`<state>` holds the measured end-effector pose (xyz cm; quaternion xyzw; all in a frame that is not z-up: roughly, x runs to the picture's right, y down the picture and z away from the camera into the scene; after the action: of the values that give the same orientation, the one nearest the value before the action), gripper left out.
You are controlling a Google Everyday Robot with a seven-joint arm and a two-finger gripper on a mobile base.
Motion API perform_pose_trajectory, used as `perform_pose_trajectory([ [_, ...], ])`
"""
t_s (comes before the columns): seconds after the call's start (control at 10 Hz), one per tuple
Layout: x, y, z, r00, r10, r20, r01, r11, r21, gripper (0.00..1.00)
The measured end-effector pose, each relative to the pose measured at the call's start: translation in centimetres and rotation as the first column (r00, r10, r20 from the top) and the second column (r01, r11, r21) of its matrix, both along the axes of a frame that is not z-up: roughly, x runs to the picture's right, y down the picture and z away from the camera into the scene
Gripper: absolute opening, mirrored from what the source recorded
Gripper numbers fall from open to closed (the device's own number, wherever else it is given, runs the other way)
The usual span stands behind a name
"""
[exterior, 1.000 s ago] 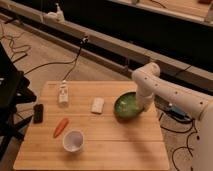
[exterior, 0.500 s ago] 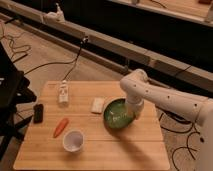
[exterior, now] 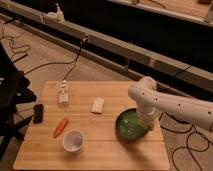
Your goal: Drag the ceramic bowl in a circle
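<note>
The green ceramic bowl (exterior: 130,125) sits on the wooden table (exterior: 100,155) near its right front edge. My gripper (exterior: 148,121) hangs from the white arm (exterior: 170,106), which reaches in from the right. The gripper is down at the bowl's right rim and shut on it. The rim part under the gripper is hidden.
A white cup (exterior: 73,140) and an orange carrot (exterior: 60,127) lie at the front left. A white packet (exterior: 97,105) lies mid-table, left of the bowl. A small white bottle (exterior: 63,93) and a black object (exterior: 38,113) are at the far left. Cables run across the floor behind.
The bowl and gripper went from the back right of the table left and forward, then swung right to the front right. The other objects have not moved.
</note>
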<state>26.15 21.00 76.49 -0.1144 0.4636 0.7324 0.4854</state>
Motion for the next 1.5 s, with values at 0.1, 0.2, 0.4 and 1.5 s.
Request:
perform_pose_trajectory([
  [0.1, 1.2, -1.1, 1.0, 0.999, 0.009, -0.037, -0.009, 0.9999, 0.005, 0.0],
  [0.2, 1.7, -2.6, 2.3, 0.998, 0.021, -0.053, -0.02, 0.9996, 0.021, 0.0],
  [0.4, 0.7, -5.4, 5.0, 0.997, 0.065, -0.035, -0.063, 0.9963, 0.059, 0.0],
  [1.5, -8.4, -0.8, 1.4, 0.845, 0.344, 0.41, -0.345, 0.9357, -0.074, 0.0],
])
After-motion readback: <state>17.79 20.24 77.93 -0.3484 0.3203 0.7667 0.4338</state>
